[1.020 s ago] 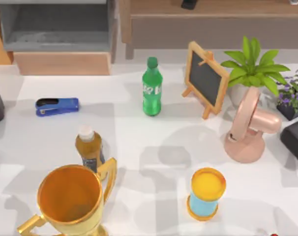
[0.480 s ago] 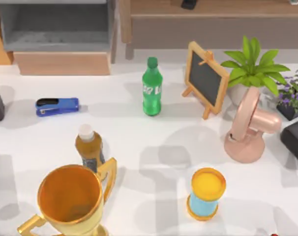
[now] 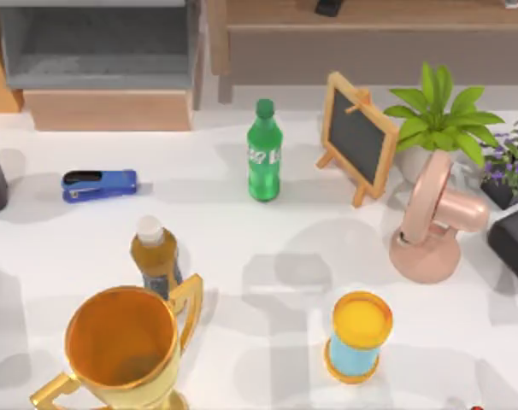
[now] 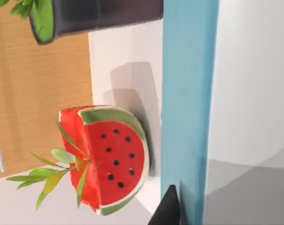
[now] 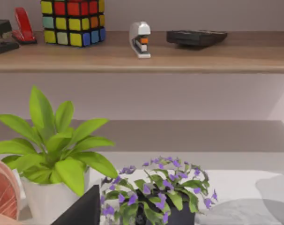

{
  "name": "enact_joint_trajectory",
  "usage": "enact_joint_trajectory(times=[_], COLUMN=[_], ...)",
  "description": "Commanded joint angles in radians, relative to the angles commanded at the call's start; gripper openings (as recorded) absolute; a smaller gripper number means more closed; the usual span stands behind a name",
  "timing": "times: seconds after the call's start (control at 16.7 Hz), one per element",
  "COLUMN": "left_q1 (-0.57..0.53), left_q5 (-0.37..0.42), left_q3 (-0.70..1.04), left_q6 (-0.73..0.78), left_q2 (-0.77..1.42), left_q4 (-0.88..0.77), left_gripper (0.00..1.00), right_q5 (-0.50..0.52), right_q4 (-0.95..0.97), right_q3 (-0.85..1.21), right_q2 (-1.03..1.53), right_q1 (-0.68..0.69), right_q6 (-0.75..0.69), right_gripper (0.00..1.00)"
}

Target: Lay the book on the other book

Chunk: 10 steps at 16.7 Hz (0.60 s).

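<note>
A blue book (image 4: pixel 186 103) stands upright in the left wrist view, just beside a watermelon ornament (image 4: pixel 109 157). On the desk (image 3: pixel 242 248), a green bottle (image 3: pixel 264 152) stands at 12 o'clock. Gripper states cannot be told.

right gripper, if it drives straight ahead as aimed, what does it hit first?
Likely the purple-flowered plant directly ahead of the right gripper, beside the leafy green plant; the shelf lies beyond. Depth unclear.
</note>
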Motion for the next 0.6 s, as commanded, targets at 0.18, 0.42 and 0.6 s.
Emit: enact_joint_trajectory(times=[0.18, 0.42, 0.6], left_q1=[-0.014, -0.02, -0.02], left_q5=[-0.01, -0.015, -0.015], left_q3=[-0.005, -0.006, -0.006], left_q6=[-0.019, -0.025, -0.025], left_q2=[0.018, 0.025, 0.025], left_q4=[0.031, 0.045, 0.045], left_gripper=[0.0, 0.0, 0.15], right_q5=[0.0, 0.0, 0.0], right_q4=[0.0, 0.0, 0.0], right_q3=[0.0, 0.0, 0.0], right_q2=[0.0, 0.0, 0.0], right_q1=[0.0, 0.0, 0.0], right_q6=[0.0, 0.0, 0.0], right_gripper=[1.0, 1.0, 1.0])
